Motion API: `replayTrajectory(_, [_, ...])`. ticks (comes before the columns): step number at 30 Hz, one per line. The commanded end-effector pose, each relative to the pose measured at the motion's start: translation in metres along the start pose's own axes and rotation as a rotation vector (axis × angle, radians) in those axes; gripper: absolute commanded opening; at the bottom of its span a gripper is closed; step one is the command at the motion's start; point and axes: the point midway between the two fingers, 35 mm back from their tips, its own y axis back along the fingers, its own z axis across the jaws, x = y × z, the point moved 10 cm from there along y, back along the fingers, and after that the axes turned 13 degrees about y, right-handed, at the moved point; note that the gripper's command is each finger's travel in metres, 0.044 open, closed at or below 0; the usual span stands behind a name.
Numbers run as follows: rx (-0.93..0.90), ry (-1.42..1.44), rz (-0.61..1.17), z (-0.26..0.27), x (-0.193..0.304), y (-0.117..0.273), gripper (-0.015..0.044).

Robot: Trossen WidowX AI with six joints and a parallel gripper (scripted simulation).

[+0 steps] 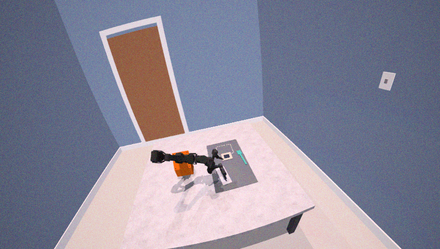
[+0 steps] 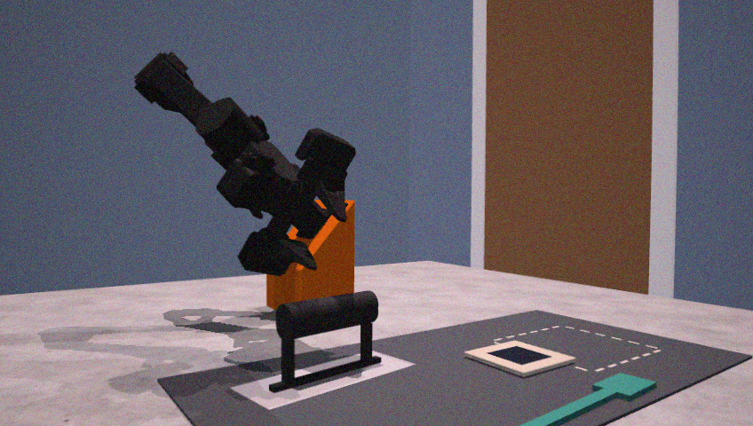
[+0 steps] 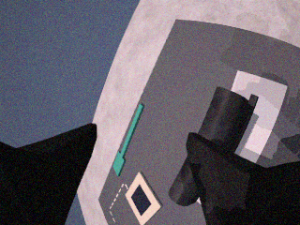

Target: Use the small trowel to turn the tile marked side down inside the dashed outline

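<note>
The gripper (image 1: 221, 163) (image 2: 330, 243) (image 3: 142, 135) is standing open, its two fingers spreading wide with nothing between them, and it is hanging above the table (image 1: 185, 225) (image 2: 106, 295) (image 3: 127, 70), near the trowel (image 1: 222, 171) (image 2: 327, 313) (image 3: 225, 117). The trowel is resting on the mat (image 1: 241, 176) (image 2: 448, 390) (image 3: 178, 61), its pale blade lying flat and its black handle standing over it on two posts. The tile (image 1: 227, 155) (image 2: 520, 354) (image 3: 142, 199) is lying flat on the mat, its dark square facing up, and is sitting mostly outside the dashed outline (image 1: 224, 144) (image 2: 610, 337) (image 3: 117, 197), at its edge. A teal spatula (image 1: 242, 157) (image 2: 626, 385) (image 3: 131, 131) is lying on the mat near the tile, apart from it. The black arm (image 1: 202, 158) (image 2: 285, 169) is reaching out from its orange base (image 1: 185, 171) (image 2: 337, 264), casting shadows across the table and part of the mat.
</note>
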Motion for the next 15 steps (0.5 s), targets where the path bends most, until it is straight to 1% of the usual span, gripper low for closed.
replayTrajectory(1, [0.049, -0.078, 0.069, -0.013, 0.012, -0.003, 0.03])
replayTrajectory(7, [0.134, -0.213, 0.156, -0.031, 0.033, -0.005, 0.03])
replayTrajectory(15, [0.136, -0.217, 0.158, -0.032, 0.034, -0.01, 0.03])
